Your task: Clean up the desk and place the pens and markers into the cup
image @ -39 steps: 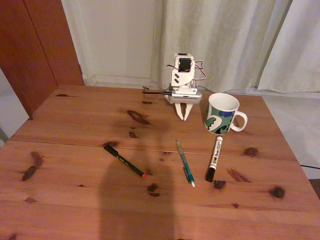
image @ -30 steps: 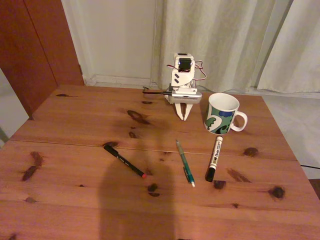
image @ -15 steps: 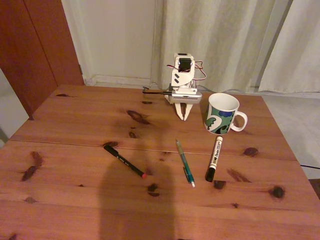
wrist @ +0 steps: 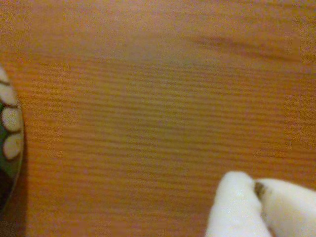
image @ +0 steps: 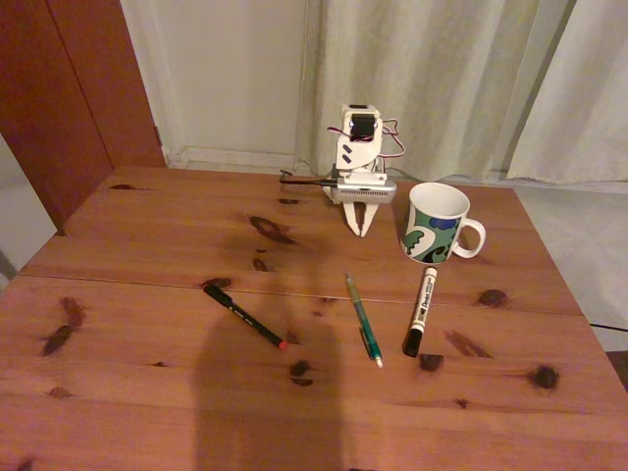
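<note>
the white fingers (image: pixel 360 233) hang clenched and empty above the reddish-brown pine bench (image: pixel 147 245). in front of them lie a black pen (image: pixel 244 316), teal pen (image: pixel 362 319) and white marker (image: pixel 420 311); the patterned ceramic cup (image: pixel 437 224) stands beside them. the sticks look light, stiff, prone to rolling; best pinched mid-barrel.

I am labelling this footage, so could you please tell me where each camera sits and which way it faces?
Fixed view: raised at the desk's near edge, facing the folded white arm, its claw pointing down, and pale curtains.
Wrist view: on the arm, looking close down at reddish-brown wooden tabletop; white claw tips touching, lower right.
Shared: the white patterned ceramic mug, at the wrist view's left edge.
</note>
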`<action>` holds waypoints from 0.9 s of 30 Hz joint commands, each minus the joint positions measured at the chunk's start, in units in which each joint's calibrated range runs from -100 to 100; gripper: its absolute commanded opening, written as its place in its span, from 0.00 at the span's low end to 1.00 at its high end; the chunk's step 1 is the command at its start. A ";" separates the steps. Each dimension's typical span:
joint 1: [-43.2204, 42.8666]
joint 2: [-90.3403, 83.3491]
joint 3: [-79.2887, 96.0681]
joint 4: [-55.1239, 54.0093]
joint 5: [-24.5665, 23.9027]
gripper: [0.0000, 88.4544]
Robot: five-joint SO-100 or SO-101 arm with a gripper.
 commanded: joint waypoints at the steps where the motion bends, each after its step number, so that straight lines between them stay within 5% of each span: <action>1: -0.04 0.52 0.66 0.57 0.28 0.01; 16: -0.28 0.69 0.57 0.39 0.33 0.01; 27: 0.20 15.58 -19.18 1.08 -0.19 0.01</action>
